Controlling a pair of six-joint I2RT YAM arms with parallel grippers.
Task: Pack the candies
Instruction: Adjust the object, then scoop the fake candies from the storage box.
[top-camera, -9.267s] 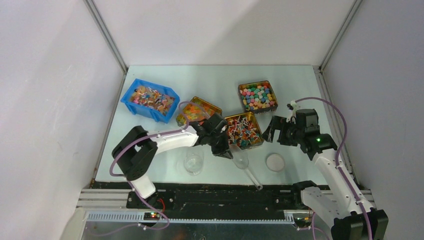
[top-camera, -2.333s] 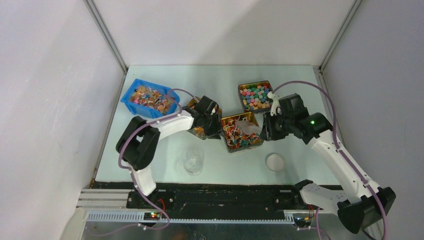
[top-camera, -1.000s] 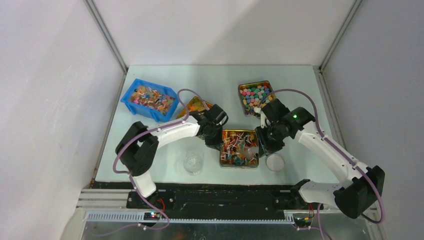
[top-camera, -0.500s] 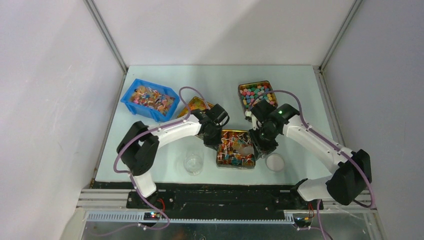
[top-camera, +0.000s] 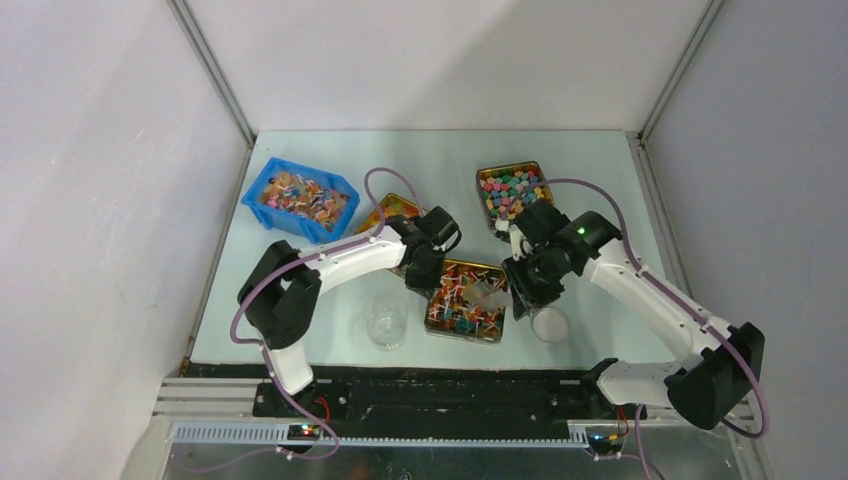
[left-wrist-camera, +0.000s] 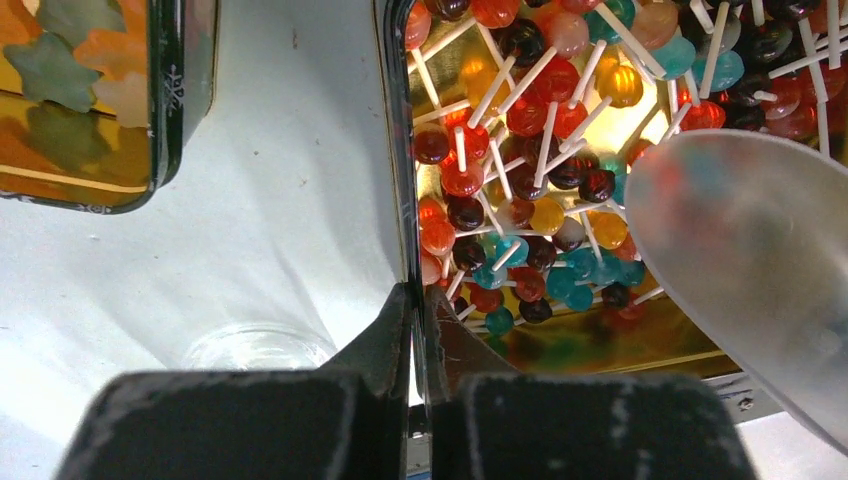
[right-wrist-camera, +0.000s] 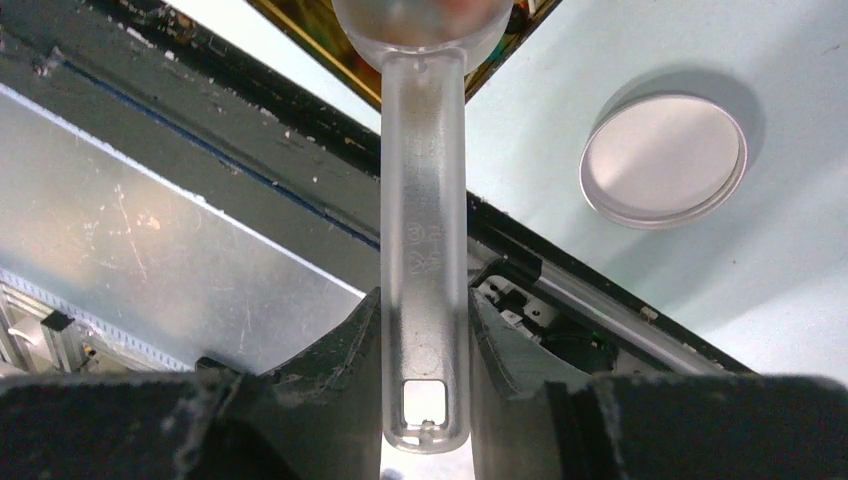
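The candies (top-camera: 458, 303) (left-wrist-camera: 520, 180), small lollipops with red, blue, orange and dark heads on white sticks, fill a gold tin (top-camera: 470, 335) near the table's front. My left gripper (top-camera: 424, 277) (left-wrist-camera: 420, 296) is shut on the tin's left wall (left-wrist-camera: 396, 150). Over the tin's right side hangs a clear plastic scoop (top-camera: 490, 293) (left-wrist-camera: 750, 250), its bowl above the candies. My right gripper (top-camera: 520, 287) (right-wrist-camera: 425, 300) is shut on the scoop's handle (right-wrist-camera: 425, 200). What lies in the bowl cannot be made out.
An open glass jar (top-camera: 387, 326) (left-wrist-camera: 255, 347) stands left of the tin, and its round lid (top-camera: 550, 323) (right-wrist-camera: 665, 155) lies to the right. Behind are a tin of star sweets (top-camera: 392, 212) (left-wrist-camera: 90, 100), a tin of coloured sweets (top-camera: 514, 190) and a blue bin (top-camera: 300, 198).
The lollipop tin has slid and turned a little toward the left and the front edge. The right arm has swung with the scoop, which stays over the tin's right side.
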